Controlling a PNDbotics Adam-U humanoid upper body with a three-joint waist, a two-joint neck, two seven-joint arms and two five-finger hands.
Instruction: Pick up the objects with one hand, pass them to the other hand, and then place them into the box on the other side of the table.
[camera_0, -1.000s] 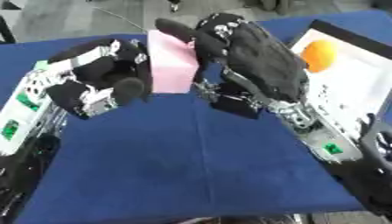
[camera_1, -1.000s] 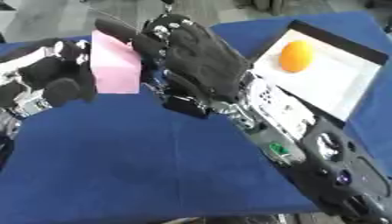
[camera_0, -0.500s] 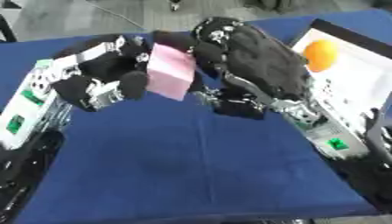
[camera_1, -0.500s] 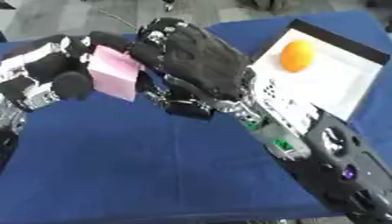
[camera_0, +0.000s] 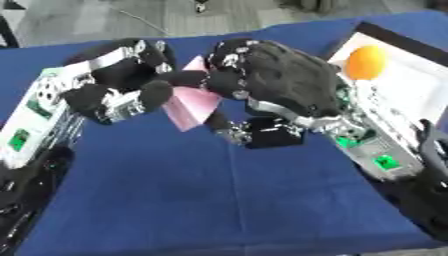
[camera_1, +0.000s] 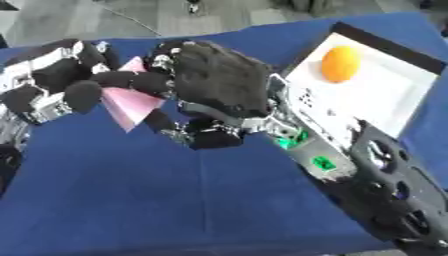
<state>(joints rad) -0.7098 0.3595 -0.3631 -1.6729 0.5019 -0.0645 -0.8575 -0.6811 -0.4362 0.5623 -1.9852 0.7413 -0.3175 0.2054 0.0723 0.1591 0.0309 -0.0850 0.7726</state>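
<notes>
A pink block (camera_0: 194, 105) hangs tilted above the blue table (camera_0: 219, 200), caught between my two hands. My left hand (camera_0: 118, 85) comes in from the left, its fingers at the block's left side. My right hand (camera_0: 280, 80) covers the block's right side from above, with its thumb under the block's lower edge. Part of the block is hidden by the hands. A white box (camera_1: 385, 95) with a dark rim lies at the right of the table, with an orange ball (camera_1: 339, 63) in it.
The blue cloth stretches in front of the hands to the near edge. My right forearm (camera_0: 376, 150), with its green-lit boards, lies between the hands and the white box. Grey floor shows beyond the far edge.
The pink block has come down from upright to a tilted, diamond-like pose. Both hands have closed in around it and sunk slightly toward the table.
</notes>
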